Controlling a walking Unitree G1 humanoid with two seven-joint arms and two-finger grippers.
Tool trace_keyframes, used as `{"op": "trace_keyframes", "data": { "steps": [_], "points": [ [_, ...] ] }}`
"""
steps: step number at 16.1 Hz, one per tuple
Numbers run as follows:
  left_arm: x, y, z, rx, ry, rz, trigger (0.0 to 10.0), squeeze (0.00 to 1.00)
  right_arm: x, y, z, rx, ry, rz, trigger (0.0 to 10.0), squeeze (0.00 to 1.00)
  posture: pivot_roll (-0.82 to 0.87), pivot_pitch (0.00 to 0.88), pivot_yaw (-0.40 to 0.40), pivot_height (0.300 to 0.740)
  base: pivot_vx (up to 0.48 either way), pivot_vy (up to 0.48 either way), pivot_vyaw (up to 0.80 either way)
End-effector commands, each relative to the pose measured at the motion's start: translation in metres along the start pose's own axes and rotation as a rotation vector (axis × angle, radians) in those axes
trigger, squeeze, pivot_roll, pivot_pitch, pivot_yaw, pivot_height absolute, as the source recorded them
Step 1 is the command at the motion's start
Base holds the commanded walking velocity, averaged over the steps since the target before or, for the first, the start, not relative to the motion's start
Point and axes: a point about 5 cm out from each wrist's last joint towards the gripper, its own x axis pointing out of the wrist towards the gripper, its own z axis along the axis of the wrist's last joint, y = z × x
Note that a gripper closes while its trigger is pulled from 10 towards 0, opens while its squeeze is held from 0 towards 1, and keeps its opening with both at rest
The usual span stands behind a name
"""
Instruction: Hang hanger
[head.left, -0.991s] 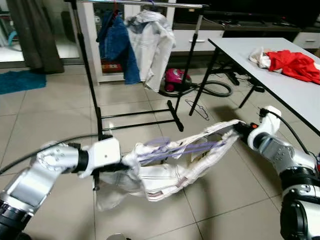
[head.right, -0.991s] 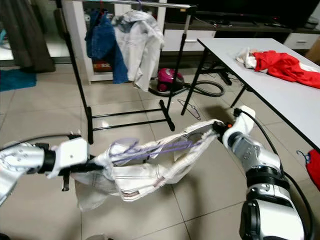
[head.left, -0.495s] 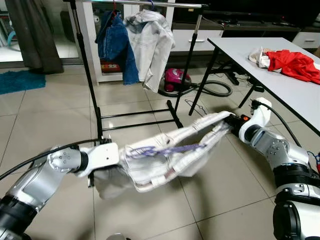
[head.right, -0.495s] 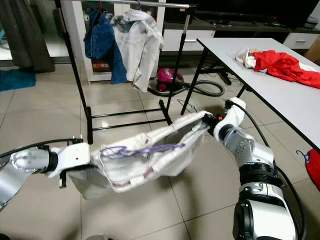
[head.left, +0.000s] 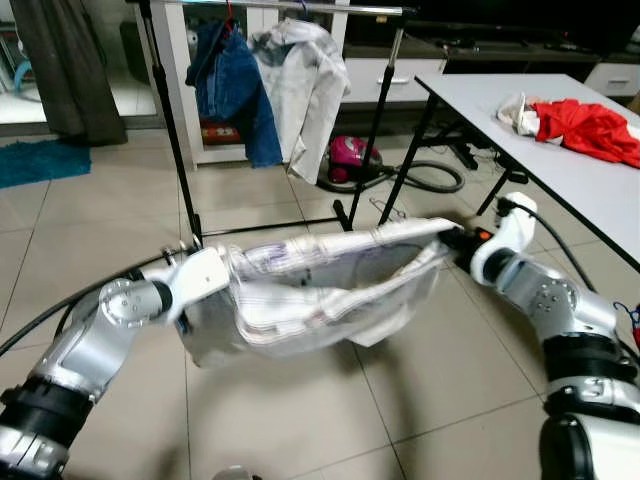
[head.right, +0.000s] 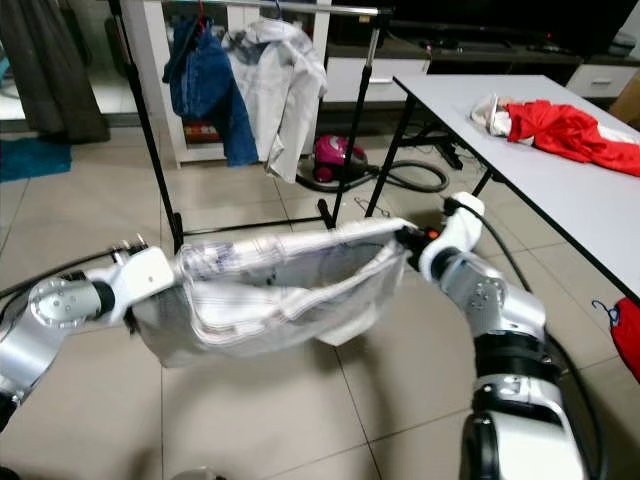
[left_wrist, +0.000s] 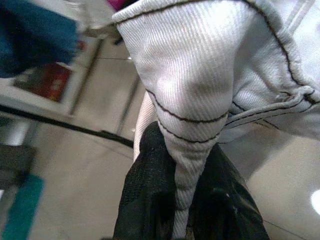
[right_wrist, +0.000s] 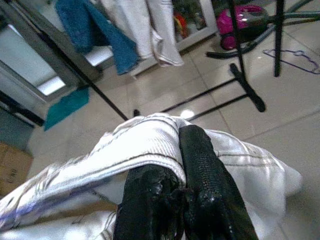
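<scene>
A white garment (head.left: 320, 290) hangs stretched between my two grippers above the tiled floor, sagging in the middle. My left gripper (head.left: 222, 272) is shut on one end, where the left wrist view shows a thick fold pinched between the black fingers (left_wrist: 150, 190). My right gripper (head.left: 452, 240) is shut on the other end, its fingers (right_wrist: 200, 165) clamped over a seam. Behind stands a black clothes rack (head.left: 165, 110) with a blue jacket (head.left: 230, 85) and a white jacket (head.left: 305, 80) hung on its rail. A thin wire hanger (right_wrist: 295, 57) lies on the floor by the rack's foot.
A white table (head.left: 560, 150) with a red cloth (head.left: 590, 130) on it stands at the right, close to my right arm. A pink vacuum cleaner (head.left: 350, 155) and its hose lie behind the rack. A teal mat (head.left: 40, 160) lies far left.
Both grippers have shifted and opened the garment out. The purple hanger seen earlier inside the garment is now partly hidden by the cloth.
</scene>
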Motion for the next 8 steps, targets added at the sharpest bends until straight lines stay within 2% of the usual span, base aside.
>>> {"op": "trace_keyframes", "data": {
  "steps": [1, 4, 6, 8],
  "points": [
    [-0.002, 0.012, 0.0, -0.005, 0.007, 0.073, 0.0, 0.0, -0.007, -0.002, 0.017, 0.003, -0.072, -0.011, 0.0, 0.0, 0.08, 0.0, -0.103, 0.74, 0.0, 0.0, 0.0],
    [0.008, -0.001, 0.003, 0.036, 0.01, 0.039, 0.0, 0.0, -0.006, 0.021, 0.013, 0.03, -0.056, 0.07, 0.0, 0.0, 0.08, 0.0, -0.1, 0.74, 0.0, 0.0, 0.0],
    [0.019, -0.027, 0.013, 0.069, -0.035, -0.102, 0.0, 0.0, -0.006, 0.048, 0.012, 0.05, -0.058, 0.146, 0.0, 0.0, 0.08, 0.0, -0.096, 0.74, 0.0, 0.0, 0.0],
    [0.024, -0.043, 0.021, 0.103, -0.061, -0.184, 0.0, 0.0, -0.006, 0.062, 0.014, 0.077, -0.066, 0.173, 0.0, 0.0, 0.08, 0.0, -0.092, 0.74, 0.0, 0.0, 0.0]
  ]
}}
